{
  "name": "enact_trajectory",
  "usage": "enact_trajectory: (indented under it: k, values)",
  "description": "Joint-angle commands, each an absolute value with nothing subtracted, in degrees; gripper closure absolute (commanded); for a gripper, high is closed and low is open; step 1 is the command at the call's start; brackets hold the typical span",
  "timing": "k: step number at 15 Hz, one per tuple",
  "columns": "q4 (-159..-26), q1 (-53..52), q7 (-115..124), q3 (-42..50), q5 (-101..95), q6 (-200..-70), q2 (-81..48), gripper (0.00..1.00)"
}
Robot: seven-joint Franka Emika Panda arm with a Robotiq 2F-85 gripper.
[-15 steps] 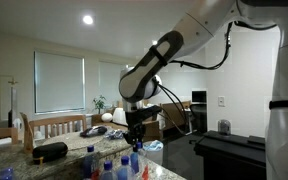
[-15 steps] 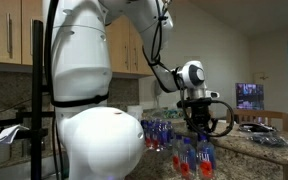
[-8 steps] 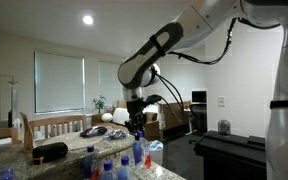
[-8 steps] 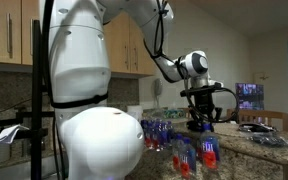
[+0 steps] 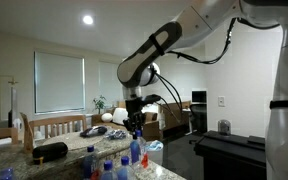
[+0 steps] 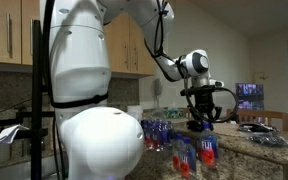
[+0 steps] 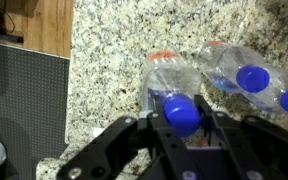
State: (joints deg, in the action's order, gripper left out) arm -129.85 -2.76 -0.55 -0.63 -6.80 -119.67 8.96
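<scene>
1. Water bottle [image 7: 163,68]: one clear plastic bottle with a red label and a blue cap [image 7: 181,108] hangs neck-up from the end effector [image 7: 181,118], over the speckled granite desk [image 7: 104,70].
2. The single end effector is clamped on the bottle's neck. In the wrist view one dark finger sits on each side of the cap, which shows between them.
3. In an exterior view the held bottle [image 6: 208,150] hangs straight below the end effector [image 6: 204,125], close to the desk top. Its base is clear of the stone.
4. In the wrist view two neighbouring bottles [image 7: 224,62] lie just beside the held one. Each shows one blue cap, so three caps are visible there in all.
5. In both exterior views a group of further bottles [image 6: 160,130] with red labels and blue caps stands on the desk near the held one. They overlap and are too small to count.
6. One dark rounded object [image 5: 49,152] rests on the desk, well apart from the bottles.
</scene>
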Motion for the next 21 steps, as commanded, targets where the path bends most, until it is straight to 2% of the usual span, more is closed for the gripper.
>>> enact_trajectory:
  k: [1,12,13,16,17,21]
  values:
    - [-126.44,-1.62,0.91,-0.08,-3.47,-121.28,7.16,0.86]
    - [-106.20,2.10,-1.60,3.46,-3.85,-118.29,-8.44,0.88]
    - [-108.96,1.85,-0.17,3.24,-3.61,-120.29,-6.35,0.65]
    - [-106.80,1.92,-0.16,3.41,-3.63,-119.73,-8.74,0.65]
    - [-106.66,1.91,-0.16,3.40,-3.63,-119.62,-8.84,0.88]
    - [-105.58,2.48,0.20,3.91,-2.84,-122.20,-10.02,0.87]
